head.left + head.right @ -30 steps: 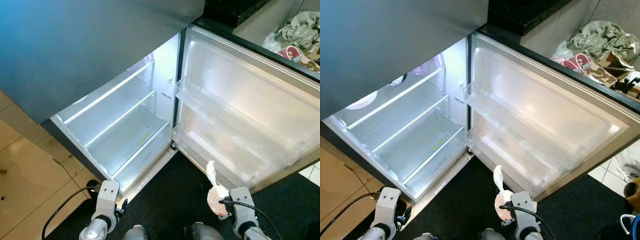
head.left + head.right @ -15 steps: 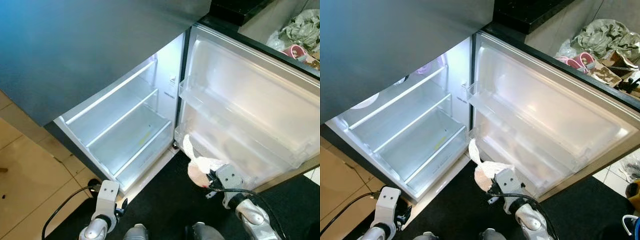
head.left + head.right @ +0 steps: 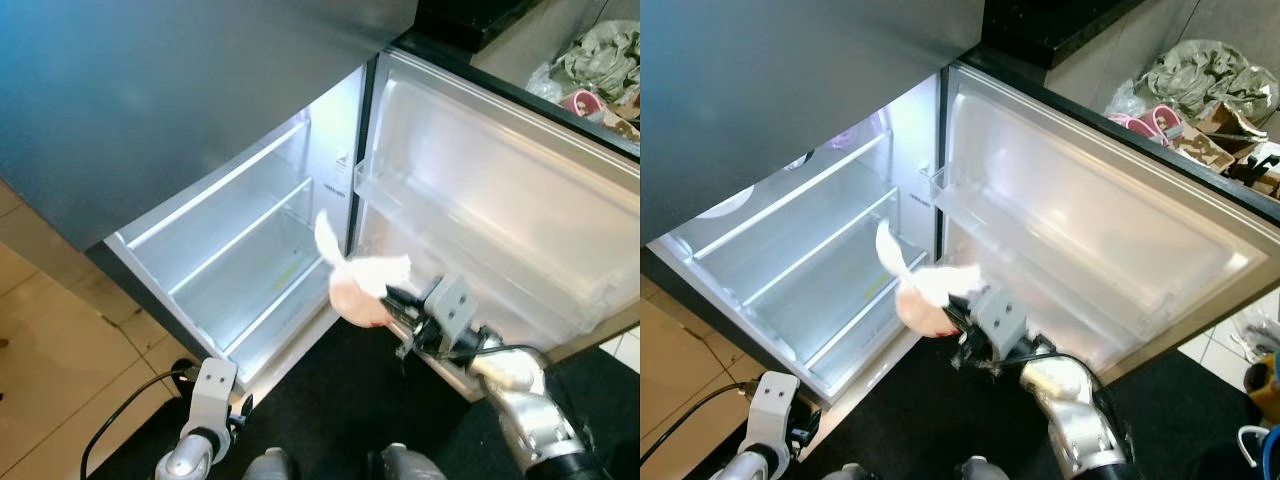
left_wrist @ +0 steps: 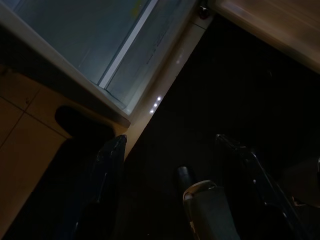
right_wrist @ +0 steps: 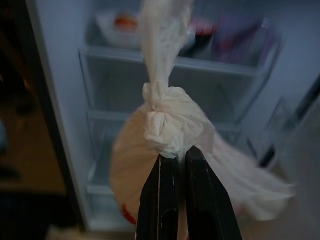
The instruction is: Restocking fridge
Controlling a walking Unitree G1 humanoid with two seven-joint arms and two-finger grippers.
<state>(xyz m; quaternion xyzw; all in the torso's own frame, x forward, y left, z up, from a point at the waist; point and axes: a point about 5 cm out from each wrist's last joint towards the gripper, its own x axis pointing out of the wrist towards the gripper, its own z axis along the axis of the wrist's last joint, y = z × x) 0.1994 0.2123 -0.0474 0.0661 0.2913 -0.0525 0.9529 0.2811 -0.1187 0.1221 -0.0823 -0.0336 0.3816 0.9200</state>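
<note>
a: which way does the knotted white plastic bag (image 3: 358,290) point?

b: its long axis runs from the round, pinkish bulk near the right gripper (image 3: 392,300) up and leftward to a twisted tail (image 3: 326,238) aimed into the open fridge (image 3: 250,260). in the right wrist view the tail stands above the knot (image 5: 162,120), towards the stocked upper shelf (image 5: 200,62).

a: how is it held, and where?

b: the right gripper's two black fingers (image 5: 159,200) are pressed together on the bag just below the knot. the bag hangs in the air before the lower fridge compartment, beside the hinge edge of the open fridge door (image 3: 500,220).

a: what differs from half a second ago?

b: the bag was lower, near the dark floor mat (image 3: 340,400) at the door's foot; the right arm has since raised it and carried it leftward. the left gripper (image 4: 175,150) hangs idle, fingers spread apart, above the mat.
</note>
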